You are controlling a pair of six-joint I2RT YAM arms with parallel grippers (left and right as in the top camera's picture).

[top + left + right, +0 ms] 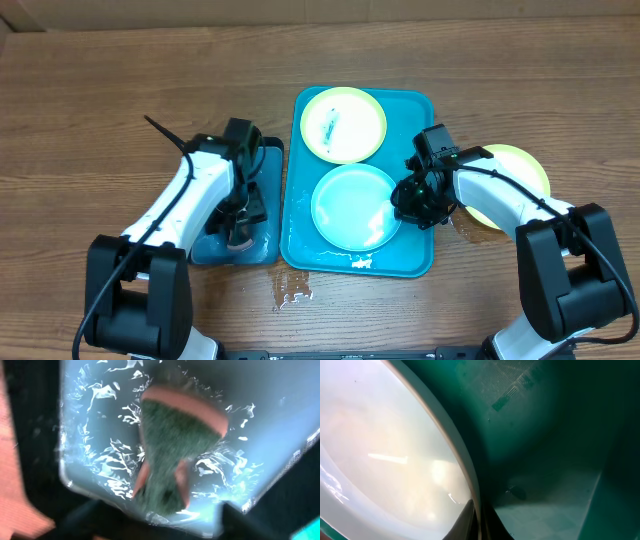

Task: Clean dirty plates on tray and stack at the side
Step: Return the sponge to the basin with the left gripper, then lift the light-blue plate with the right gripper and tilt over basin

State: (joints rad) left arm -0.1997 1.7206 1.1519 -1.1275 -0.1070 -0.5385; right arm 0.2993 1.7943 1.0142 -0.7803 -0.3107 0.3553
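Observation:
The turquoise tray (415, 110) holds a yellow-green plate (343, 124) with a blue-green smear at the back and a light blue plate (350, 205) at the front. A second yellow-green plate (515, 170) lies on the table to the right of the tray. My right gripper (408, 200) is shut on the light blue plate's right rim. In the right wrist view its fingertips (480, 517) pinch the rim of that plate (385, 460) above the tray floor (545, 435). My left gripper (238, 228) is open above a green and pink sponge (170, 445).
A small dark blue tray (268, 200) stands left of the turquoise tray; its floor (100, 420) is wet and the sponge rests on it. Spilled water (293, 290) lies on the wooden table in front of the trays.

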